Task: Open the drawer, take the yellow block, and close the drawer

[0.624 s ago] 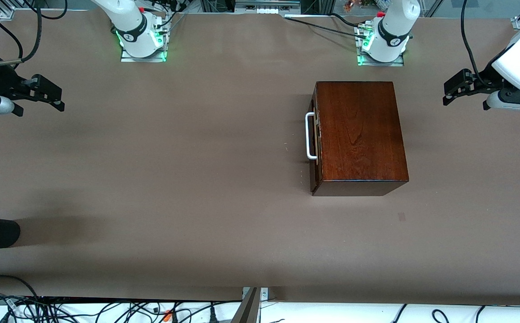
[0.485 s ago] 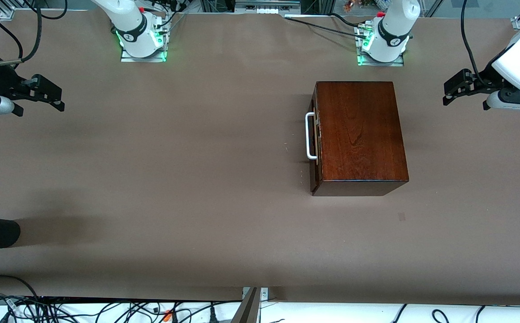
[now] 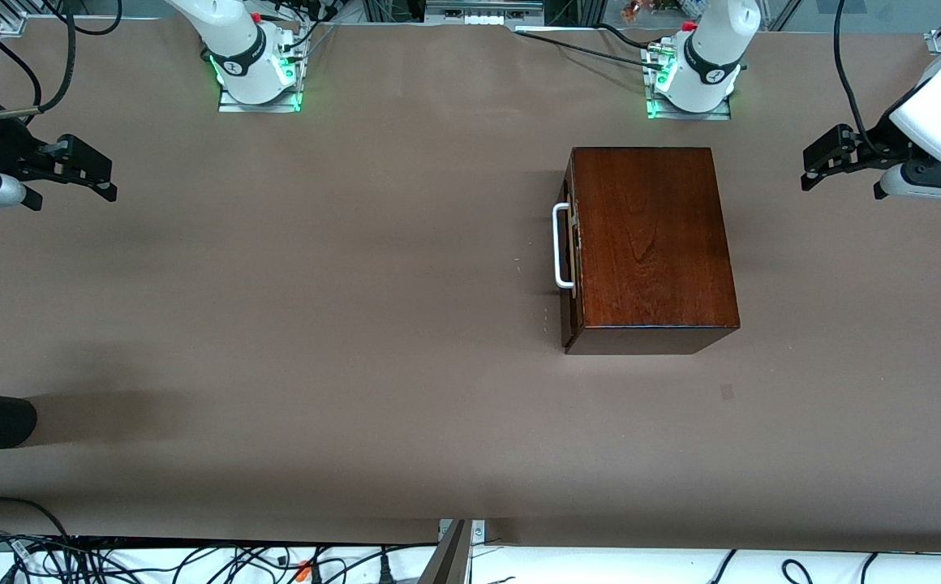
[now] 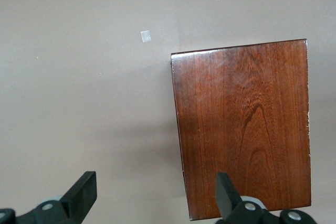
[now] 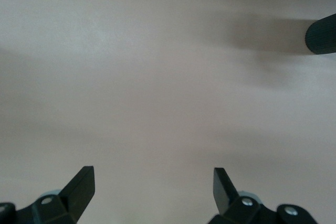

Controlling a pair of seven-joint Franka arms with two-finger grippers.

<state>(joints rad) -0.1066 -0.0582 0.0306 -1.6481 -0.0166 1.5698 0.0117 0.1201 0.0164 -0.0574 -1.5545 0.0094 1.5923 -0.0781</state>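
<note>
- My right claw [image 3: 85,170] hangs released over bare surface [image 3: 316,324] at the right arm's end, waiting.
- Nothing done yet, I judge: the drawer [image 3: 569,251] sits shut in its wooden box [image 3: 649,243], white handle [image 3: 558,246] untouched; the yellow block is unseen, presumably inside.
- My left claw [image 3: 819,166] hangs released over the left arm's end.

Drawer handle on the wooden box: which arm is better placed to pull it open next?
Probably the right. The white handle faces the right arm's end of the table, toward the open right gripper. The open left gripper hangs at the box's closed back end.
</note>
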